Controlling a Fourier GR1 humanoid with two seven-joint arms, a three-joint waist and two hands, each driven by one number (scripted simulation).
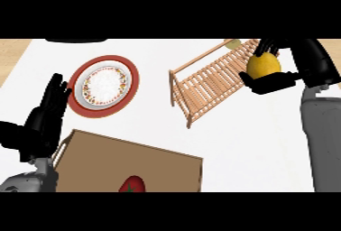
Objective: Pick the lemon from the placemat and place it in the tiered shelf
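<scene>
A yellow lemon [264, 65] is held in my right hand [276, 81] at the upper right, with the black fingers and thumb curled round it. The hand and lemon hover over the right end of the wooden slatted tiered shelf [206, 85], which runs diagonally across the upper middle. A brown wooden tray [126, 164] lies at the lower left with a red tomato-like fruit [132, 185] near its bottom edge. At the left edge my left hand [47, 115] rests open, fingers pointing up.
A white plate with a red rim [103, 85] lies at the upper left, close to my left hand. A small pale round object [232, 43] sits behind the shelf's far end. Wooden counter edges show at the top corners.
</scene>
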